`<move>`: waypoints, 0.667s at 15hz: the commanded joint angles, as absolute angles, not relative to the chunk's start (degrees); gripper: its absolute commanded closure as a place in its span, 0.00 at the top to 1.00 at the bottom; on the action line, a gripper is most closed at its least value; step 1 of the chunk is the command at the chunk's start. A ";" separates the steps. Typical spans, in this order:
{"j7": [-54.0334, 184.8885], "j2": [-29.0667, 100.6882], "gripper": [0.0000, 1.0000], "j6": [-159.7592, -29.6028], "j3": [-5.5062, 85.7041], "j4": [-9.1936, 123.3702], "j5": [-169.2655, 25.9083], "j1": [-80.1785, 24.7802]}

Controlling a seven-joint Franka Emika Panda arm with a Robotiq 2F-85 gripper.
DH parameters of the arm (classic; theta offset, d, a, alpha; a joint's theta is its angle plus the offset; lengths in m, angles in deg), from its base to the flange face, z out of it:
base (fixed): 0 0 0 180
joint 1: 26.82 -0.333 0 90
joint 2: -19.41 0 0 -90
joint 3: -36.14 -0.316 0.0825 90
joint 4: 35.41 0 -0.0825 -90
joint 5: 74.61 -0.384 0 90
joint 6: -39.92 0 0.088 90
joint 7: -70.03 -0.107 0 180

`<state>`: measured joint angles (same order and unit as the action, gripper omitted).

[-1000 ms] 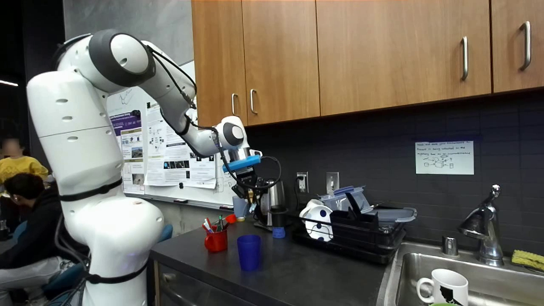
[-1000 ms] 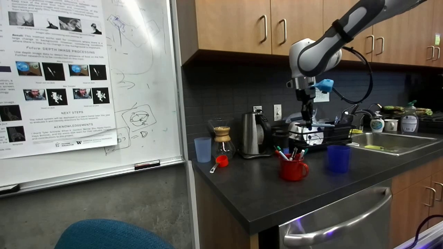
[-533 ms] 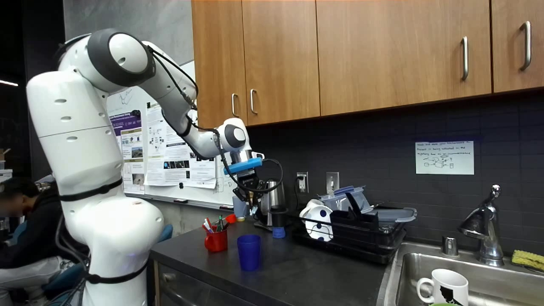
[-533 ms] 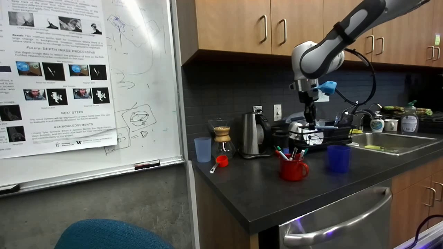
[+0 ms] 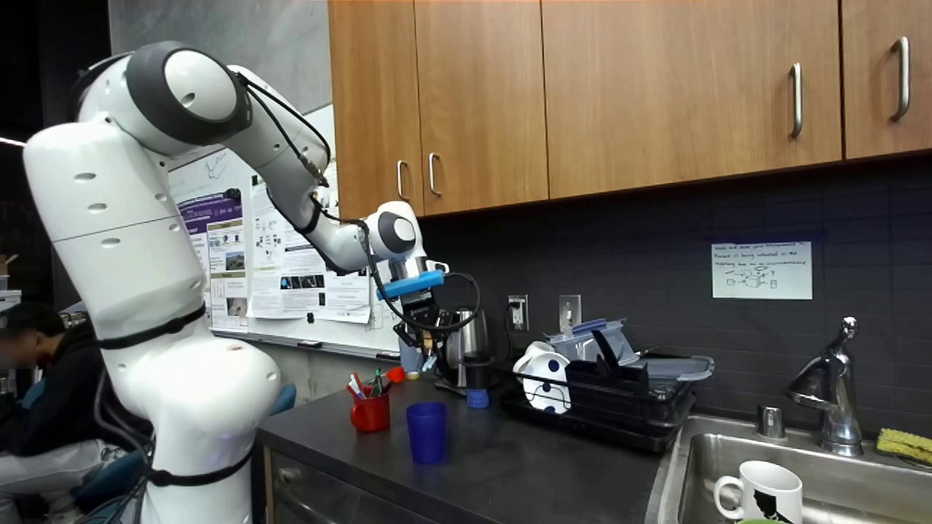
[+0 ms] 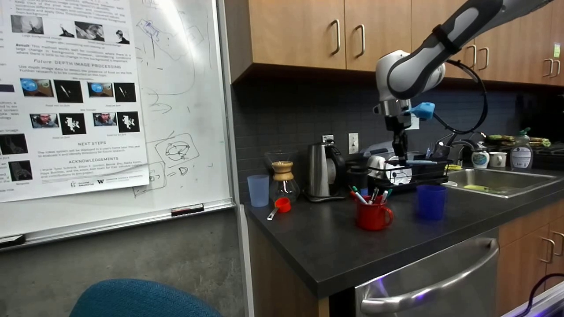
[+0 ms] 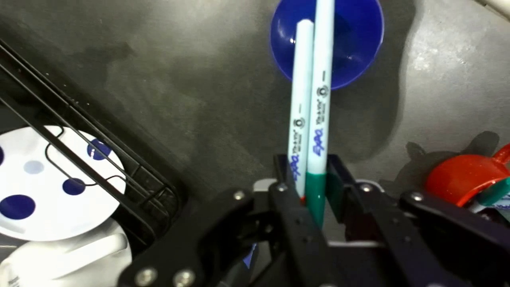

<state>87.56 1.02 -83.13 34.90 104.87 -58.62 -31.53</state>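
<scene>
Gripping a green-capped marker (image 7: 322, 107) and a second marker (image 7: 299, 115) side by side between the fingers (image 7: 282, 175) of the gripper (image 7: 308, 171), drawn in close against both. Held above the counter (image 5: 539, 473), reaching across a blue cup (image 7: 354, 48) in the wrist view, between a red mug (image 7: 458, 175) and a dish rack (image 5: 611, 393).

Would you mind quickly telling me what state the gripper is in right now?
Gripper: closed, holding a green-capped marker and a second white marker side by side.
</scene>
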 commanded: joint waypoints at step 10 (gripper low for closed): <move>86.56 -8.00 0.06 -82.23 34.54 111.77 -59.45 -31.88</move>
